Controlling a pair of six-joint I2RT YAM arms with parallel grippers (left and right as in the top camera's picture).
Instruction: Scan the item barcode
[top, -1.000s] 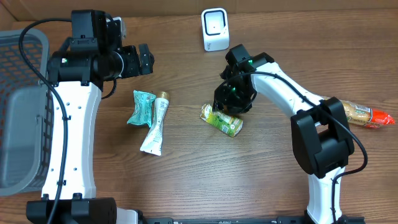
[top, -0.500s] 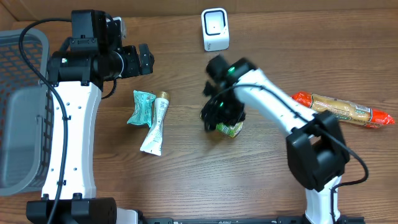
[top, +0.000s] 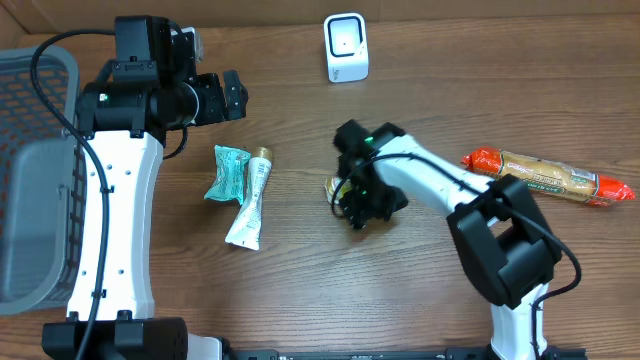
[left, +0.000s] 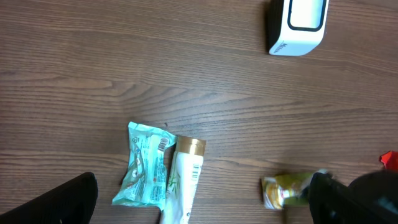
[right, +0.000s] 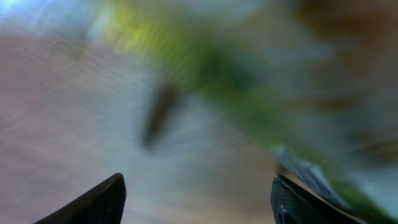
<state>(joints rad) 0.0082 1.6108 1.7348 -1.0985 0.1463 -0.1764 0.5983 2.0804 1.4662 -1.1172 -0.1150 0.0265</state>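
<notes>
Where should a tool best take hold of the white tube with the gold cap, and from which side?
The white tube lies flat, and the teal packet crowds its gold cap end. Probably grip the body away from the cap, from straight above, closing across its narrow width.

The left pincer (top: 231, 96) hung wide open on its raised arm at the far left. The right arm reached inward and low, the right pincer (top: 358, 207) pointing down, fingers (right: 106, 200) apart; grip unclear.
</notes>
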